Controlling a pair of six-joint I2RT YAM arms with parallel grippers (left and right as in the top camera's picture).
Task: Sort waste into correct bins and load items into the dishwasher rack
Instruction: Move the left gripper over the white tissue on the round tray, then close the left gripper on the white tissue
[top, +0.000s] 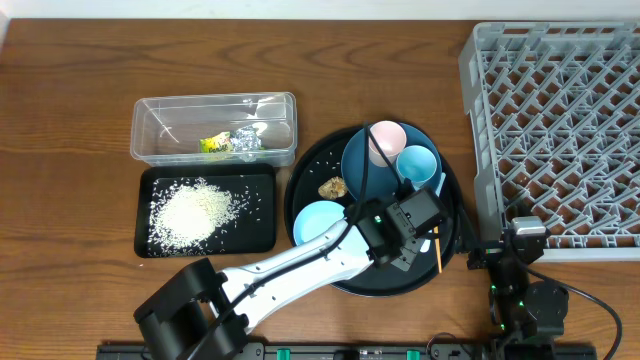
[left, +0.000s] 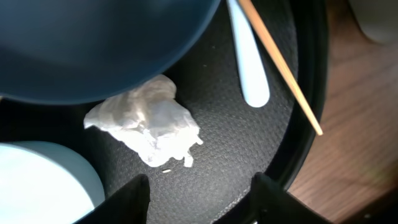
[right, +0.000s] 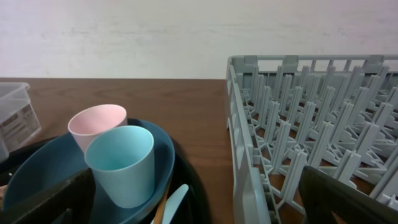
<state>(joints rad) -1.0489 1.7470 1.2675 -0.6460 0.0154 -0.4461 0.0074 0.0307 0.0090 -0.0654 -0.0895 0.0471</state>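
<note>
My left gripper (top: 402, 232) (left: 202, 198) is open and empty over the round black tray, just short of a crumpled silver-white wrapper (left: 149, 127). That wrapper lies beside the dark blue plate (top: 362, 165) (left: 106, 43) and the light blue bowl (top: 318, 222) (left: 37, 180). The pale blue spoon (left: 249, 62) and the chopstick (top: 438, 255) (left: 280, 62) lie next to it. The pinkish-white cup (top: 386, 140) (right: 96, 124) and the light blue cup (top: 416, 163) (right: 121, 162) stand on the plate, near a brown lump (top: 333, 187). My right gripper (top: 520, 245) (right: 199, 211) is open by the dishwasher rack (top: 560, 130) (right: 311, 124).
The clear tub (top: 160, 125) (right: 15, 118) holds a yellow-green packet (top: 213, 144) and a silver wrapper (top: 246, 140). The shallow black tray (top: 258, 225) holds white rice (top: 195, 210). The round black tray (top: 300, 190) (left: 249, 155) has a few stray grains. The rack's corner is close to my right gripper.
</note>
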